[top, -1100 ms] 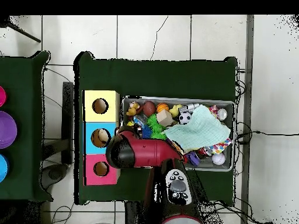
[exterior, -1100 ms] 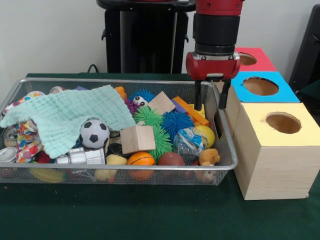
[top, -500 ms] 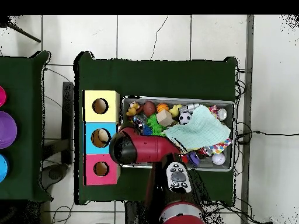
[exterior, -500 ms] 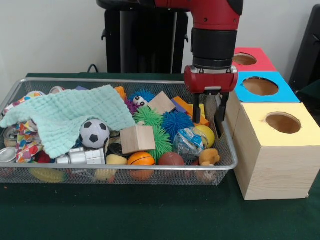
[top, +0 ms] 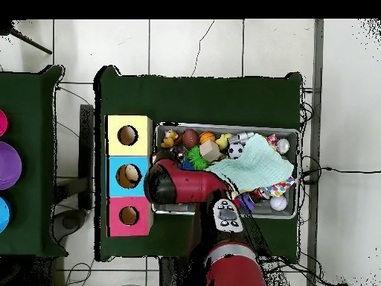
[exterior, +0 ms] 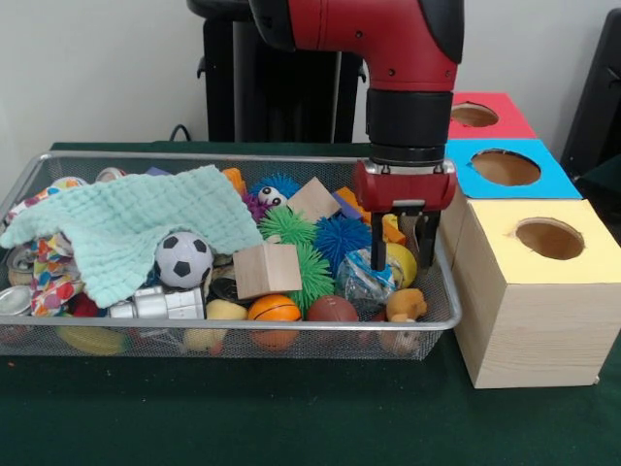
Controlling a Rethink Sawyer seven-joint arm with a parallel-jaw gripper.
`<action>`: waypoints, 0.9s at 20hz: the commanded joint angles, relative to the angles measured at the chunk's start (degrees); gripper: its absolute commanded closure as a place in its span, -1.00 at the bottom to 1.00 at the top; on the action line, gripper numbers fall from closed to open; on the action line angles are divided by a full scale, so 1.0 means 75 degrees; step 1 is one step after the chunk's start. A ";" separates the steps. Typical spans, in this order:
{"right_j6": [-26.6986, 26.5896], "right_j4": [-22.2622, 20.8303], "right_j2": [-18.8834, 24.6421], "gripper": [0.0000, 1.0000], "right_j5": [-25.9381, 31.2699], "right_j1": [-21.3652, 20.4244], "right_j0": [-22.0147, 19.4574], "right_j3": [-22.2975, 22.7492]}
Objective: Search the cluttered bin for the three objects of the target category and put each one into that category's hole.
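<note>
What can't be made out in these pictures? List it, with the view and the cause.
- Whatever lies under the green cloth: covered in both views.
- The bin contents under the arm: blocked in the overhead view.
- What the gripper tips reach by the yellow ball: front view, crowded toys.
- The inside of the yellow box, the blue box and the red box: front view, holes seen at a slant.

Light: even, soft indoor, fairly bright | Shadows: faint, short one under the silver wire-mesh bin (exterior: 243, 335) at 6 o'clock on the dark green tablecloth (exterior: 291, 417) | Glare: mild sheen on the glossy red arm shell (exterior: 388, 29) at 12 o'clock | Focus: front view slightly soft; overhead view coarser, small items indistinct
</note>
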 commanded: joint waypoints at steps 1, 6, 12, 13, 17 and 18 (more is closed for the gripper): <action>0.1209 -0.0105 0.0422 -1.00 -0.0621 0.0597 -0.0286 -0.0617; 0.1169 -0.0140 0.0451 -1.00 -0.0839 0.0685 -0.0323 -0.0697; 0.1161 -0.0176 0.0480 -1.00 -0.1042 0.0880 -0.0365 -0.0750; 0.1172 -0.0197 0.0518 -1.00 -0.1102 0.0923 -0.0384 -0.0761; 0.1296 -0.0194 0.0594 -1.00 -0.1362 0.1081 -0.0381 -0.0740; 0.1307 -0.0208 0.0620 -1.00 -0.1409 0.1126 -0.0404 -0.0738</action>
